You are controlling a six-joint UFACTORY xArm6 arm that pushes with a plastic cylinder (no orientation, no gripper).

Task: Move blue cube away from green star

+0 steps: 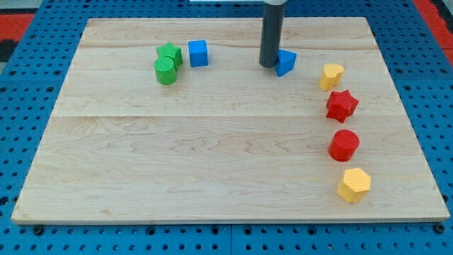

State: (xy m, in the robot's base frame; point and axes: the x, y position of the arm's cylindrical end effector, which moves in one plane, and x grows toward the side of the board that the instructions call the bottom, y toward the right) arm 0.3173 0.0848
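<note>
The blue cube (199, 53) sits near the view's top left of the wooden board (212, 163), just right of the green star (170, 52), with a small gap between them. A green cylinder (165, 71) touches the star from below. My tip (269, 65) stands on the board well to the right of the cube, touching the left side of a second blue block (286, 62), which is triangular.
Down the view's right side run a yellow block (330, 75), a red star (342, 105), a red cylinder (344, 145) and a yellow hexagonal block (353, 185). The board lies on a blue perforated base (28, 99).
</note>
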